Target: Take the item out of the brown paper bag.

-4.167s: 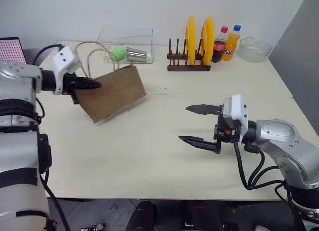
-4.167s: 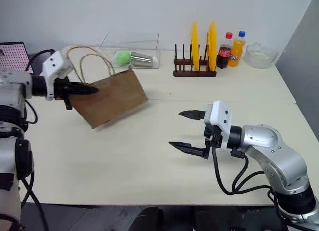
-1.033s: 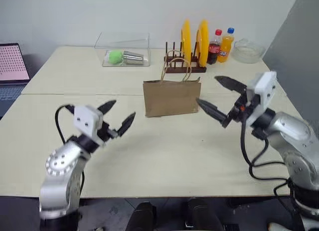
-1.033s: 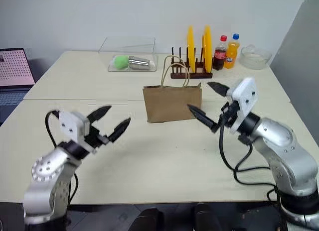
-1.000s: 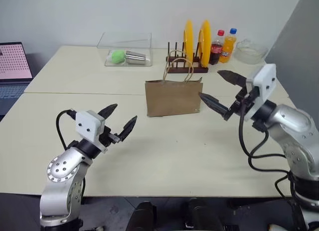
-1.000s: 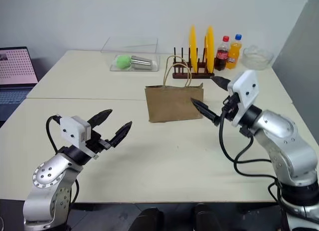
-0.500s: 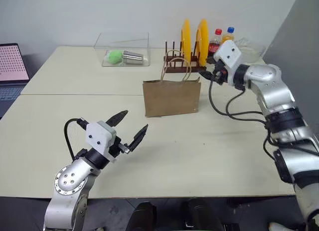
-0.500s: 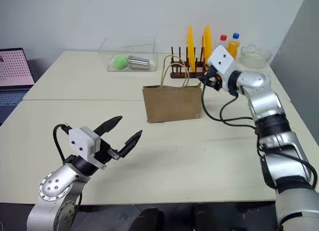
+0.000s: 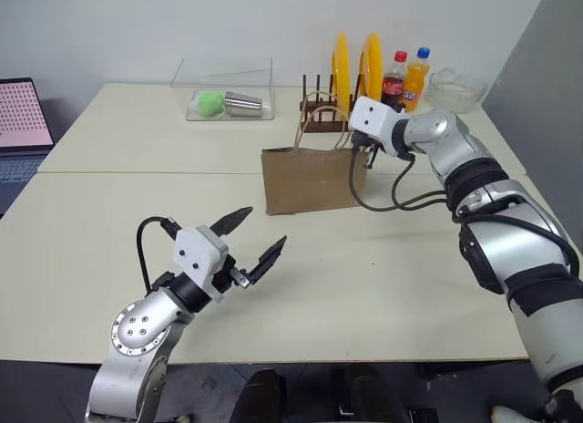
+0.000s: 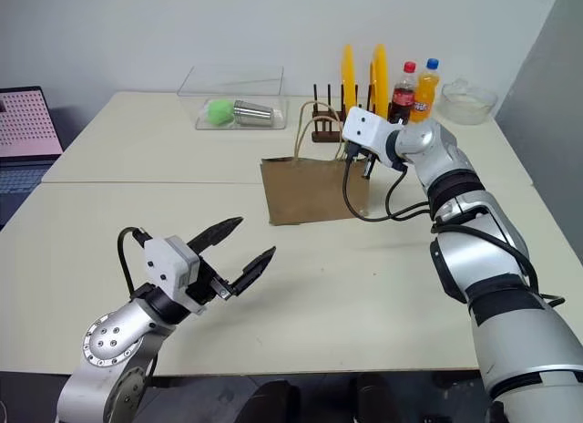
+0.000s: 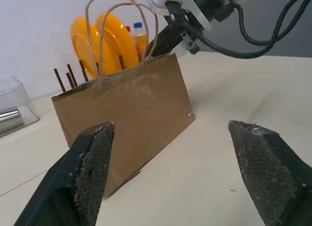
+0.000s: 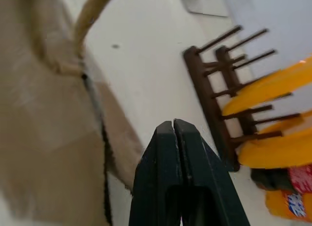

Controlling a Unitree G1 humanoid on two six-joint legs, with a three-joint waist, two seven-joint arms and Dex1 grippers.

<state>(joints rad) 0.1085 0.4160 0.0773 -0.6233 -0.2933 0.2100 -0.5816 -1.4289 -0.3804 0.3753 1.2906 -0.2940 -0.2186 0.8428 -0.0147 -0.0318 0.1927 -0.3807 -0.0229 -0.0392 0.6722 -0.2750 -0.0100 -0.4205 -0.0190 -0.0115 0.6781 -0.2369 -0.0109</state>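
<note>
On the left my left claw [image 9: 246, 243] hovers wide open above the desk [image 9: 383, 286], well apart from the brown paper bag [image 9: 313, 180] standing upright in the middle. On the right my right claw [image 12: 173, 133] is closed, its tips pressed together at the bag's top right corner, holding nothing I can see; I cannot see the item.

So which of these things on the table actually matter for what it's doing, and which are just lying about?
Matter: brown paper bag; right gripper, shut at the bag's top edge.

Lying about: yellow plates in rack, cola bottle, orange soda bottle, clear box, glass bowl, laptop.
</note>
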